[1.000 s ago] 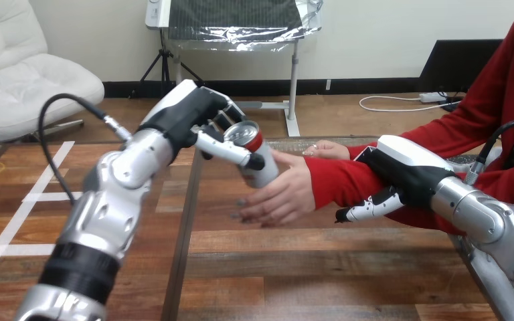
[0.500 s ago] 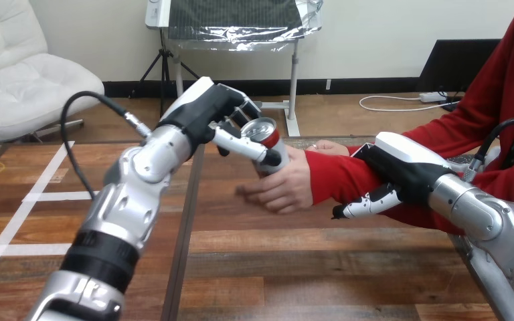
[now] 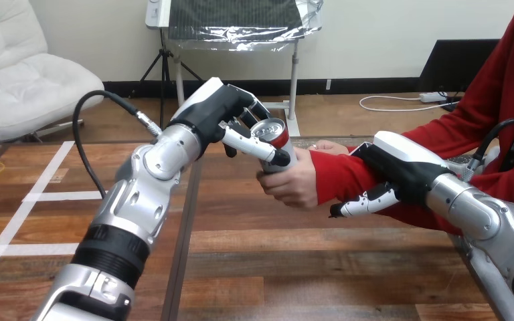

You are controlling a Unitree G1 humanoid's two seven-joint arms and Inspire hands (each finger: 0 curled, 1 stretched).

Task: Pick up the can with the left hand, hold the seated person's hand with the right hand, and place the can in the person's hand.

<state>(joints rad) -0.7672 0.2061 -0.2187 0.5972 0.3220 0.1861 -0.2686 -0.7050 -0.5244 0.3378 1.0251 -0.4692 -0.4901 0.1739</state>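
A silver can with a red band point(image 3: 278, 138) is up above the wooden table point(image 3: 308, 267), tilted with its top toward me. My left hand point(image 3: 226, 110) is shut on it: the thumb point(image 3: 254, 145) lies across its front and the fingers curl behind it. The person's hand point(image 3: 296, 184) is curled round the can's lower part, so both hands are on it. My right hand point(image 3: 395, 170) sits over the person's red-sleeved forearm point(image 3: 338, 179), with the thumb point(image 3: 361, 205) reaching along its underside, gripping it.
The person's other hand point(image 3: 326, 148) rests behind the held arm near the table's far edge. A dark seam point(image 3: 184, 227) runs down the table. White tape lines point(image 3: 40, 197) mark the left part. My right arm fills the lower right corner.
My left hand has carried the can right. The person's hand, already up at the can, closed its fingers round the can. My right hand stayed on the forearm.
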